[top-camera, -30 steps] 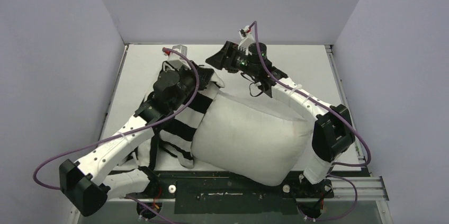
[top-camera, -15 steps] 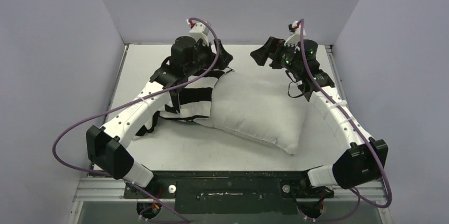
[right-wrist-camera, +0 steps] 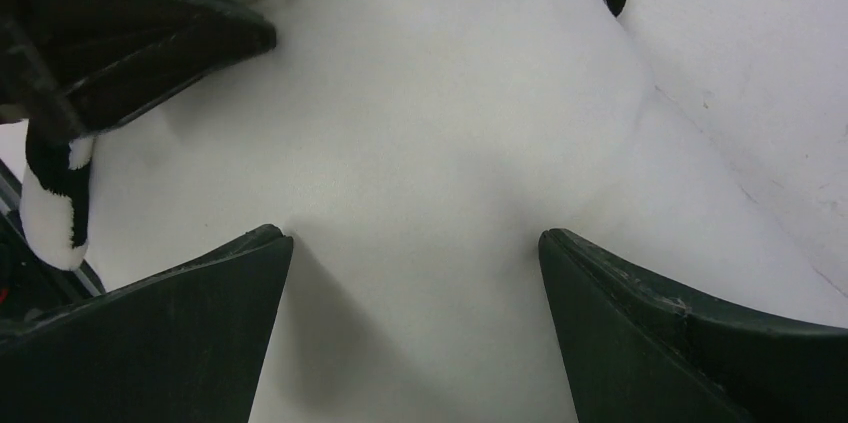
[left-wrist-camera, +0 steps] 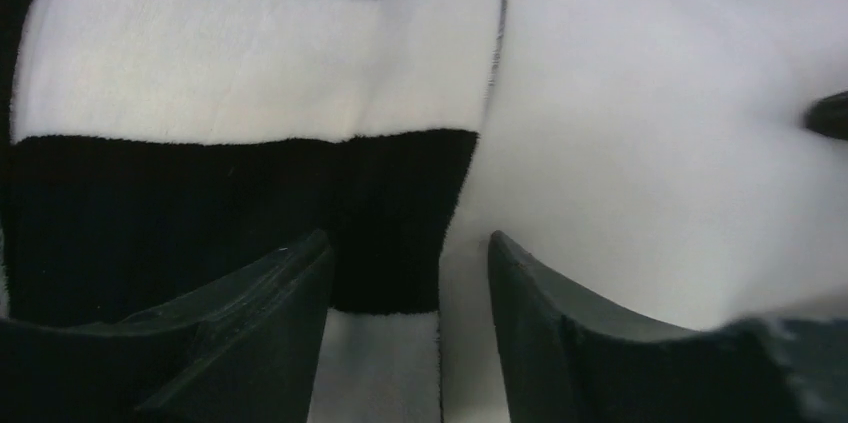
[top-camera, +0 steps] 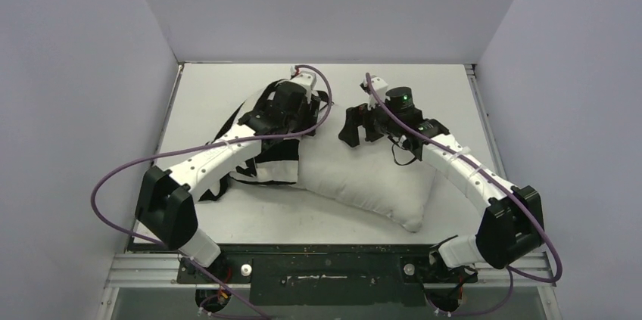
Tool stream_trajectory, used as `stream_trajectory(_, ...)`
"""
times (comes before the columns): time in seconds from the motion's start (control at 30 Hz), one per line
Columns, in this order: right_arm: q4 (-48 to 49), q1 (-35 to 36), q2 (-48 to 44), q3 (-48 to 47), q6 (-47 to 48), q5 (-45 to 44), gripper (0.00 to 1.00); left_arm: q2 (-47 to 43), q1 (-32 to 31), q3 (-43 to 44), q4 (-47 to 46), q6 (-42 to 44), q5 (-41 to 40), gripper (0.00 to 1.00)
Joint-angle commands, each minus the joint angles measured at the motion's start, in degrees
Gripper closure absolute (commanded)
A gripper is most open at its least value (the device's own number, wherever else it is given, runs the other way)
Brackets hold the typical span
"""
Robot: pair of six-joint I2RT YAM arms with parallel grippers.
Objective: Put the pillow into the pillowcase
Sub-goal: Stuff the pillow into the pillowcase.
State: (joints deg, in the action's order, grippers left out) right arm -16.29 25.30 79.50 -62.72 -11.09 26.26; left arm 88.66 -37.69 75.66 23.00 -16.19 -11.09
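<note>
Here, the flat pale grey table [top-camera: 219,93] bears the large plump off-white fabric pillow [top-camera: 363,176], which lies across its middle and right with most of its length uncovered. The thin black-and-white striped pillowcase [top-camera: 274,171] lies bunched at the pillow's left end beneath the left arm, its edge lapping that end. The left gripper [left-wrist-camera: 408,243] stands partly open, its dark fingers straddling the line where striped cloth meets pillow and clamping nothing, while the right gripper [right-wrist-camera: 415,235] is spread wide just above the pillow's far part, holding nothing.
</note>
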Motion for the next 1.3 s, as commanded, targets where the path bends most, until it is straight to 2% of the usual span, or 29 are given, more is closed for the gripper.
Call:
stream_trajectory(0.0,2.11,3.04,0.83,2.07,4.32,-4.98,0.0,4.28,-0.15,-0.59,-0.49,2.2,-7.8,0.58)
stream_trajectory(0.03,4.83,3.44,1.07,4.47,3.03,-4.96,0.02,4.79,-0.26,-0.2,-0.84,2.36,-7.79,0.73)
stream_trajectory(0.1,10.57,4.01,1.05,9.32,-1.02,-5.05,0.07,4.26,-1.17,0.88,-1.86,2.44,-5.8,0.97)
stream_trajectory(0.2,22.38,4.23,0.7,16.29,-8.1,-4.45,0.25,0.76,-2.05,2.04,-8.31,-1.05,4.2,1.0)
stream_trajectory(0.33,38.7,5.52,0.27,23.59,-18.22,-7.31,0.71,-2.07,-1.45,-0.24,-23.7,-11.81,20.61,1.0)
stream_trajectory(0.47,50.88,7.27,0.34,28.74,-25.79,-16.85,1.0,0.7,0.83,-1.42,-27.97,-21.86,32.57,1.0)
stream_trajectory(0.6,58.19,6.0,0.34,29.32,-32.25,-22.92,1.0,1.29,-3.74,-0.88,-27.73,-21.51,32.95,1.0)
stream_trajectory(0.67,60.04,4.81,0.41,28.55,-35.89,-24.52,1.0,3.64,-4.51,0.03,-27.33,-20.18,37.42,1.0)
stream_trajectory(0.77,59.11,3.37,-2.18,26.2,-39.87,-26.94,1.0,4.19,-1.66,-4.19,-29.47,-21.74,43.42,1.0)
stream_trajectory(0.9,54.49,2.27,-7.65,25.09,-42.27,-35.38,1.0,-0.36,0.55,-8.92,-29.34,-19.32,41.04,1.0)
stream_trajectory(0.97,55.76,1.43,-8.78,26.24,-44.63,-38.03,1.0,0.78,1.51,-6.12,-29.79,-17.05,41.9,1.0)
stream_trajectory(1.03,55.66,1.42,-8.18,25.84,-44.71,-39.28,1.0,5.14,2.27,1.54,-28.34,-12.66,43.75,0.99)
stream_trajectory(1.17,55.16,1.06,-5.8,25.61,-42.74,-38.79,1.0,14.45,3.41,13.55,-20.13,-10.4,47.46,0.95)
stream_trajectory(1.2,54.8,0.67,-5.44,25.81,-42.16,-38.0,0.98,14.76,3.35,13.89,-19.88,-10.04,47.78,0.93)
stream_trajectory(1.23,54.28,0.07,-5.49,26.24,-41.82,-36.95,0.92,14.67,3.31,13.79,-19.2,-9.23,47.86,0.88)
stream_trajectory(1.27,54.42,-0.45,-5.56,26.77,-40.98,-35.42,0.82,14.43,3.37,13.89,-17.53,-8.29,47.34,0.77)
